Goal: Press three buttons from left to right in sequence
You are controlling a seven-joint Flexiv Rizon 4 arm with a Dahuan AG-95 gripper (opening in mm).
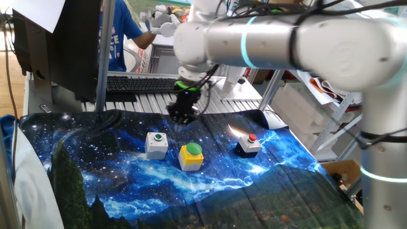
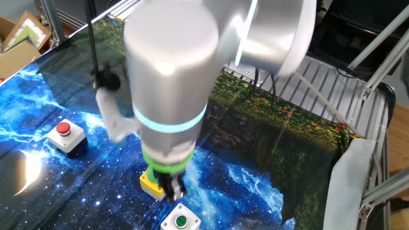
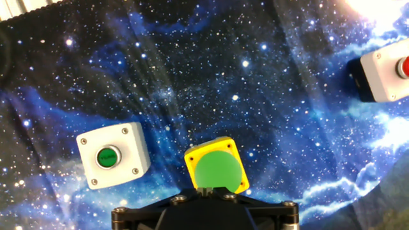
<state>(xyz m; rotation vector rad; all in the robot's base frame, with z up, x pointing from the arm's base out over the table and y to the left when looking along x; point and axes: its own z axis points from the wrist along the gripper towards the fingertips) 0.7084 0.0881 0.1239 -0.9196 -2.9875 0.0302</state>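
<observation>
Yellow button box (image 3: 215, 167) sits just below the hovering claw (image 1: 181, 117).
Grey box (image 3: 114, 155) lies beside it, red-capped box (image 3: 386, 69) well apart, all on the starry table (image 1: 114, 184); claw's opening can't be judged.

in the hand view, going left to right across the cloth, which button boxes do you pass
grey box with small green cap → yellow box with large green dome → box with small red cap, cut off by the right edge
</observation>
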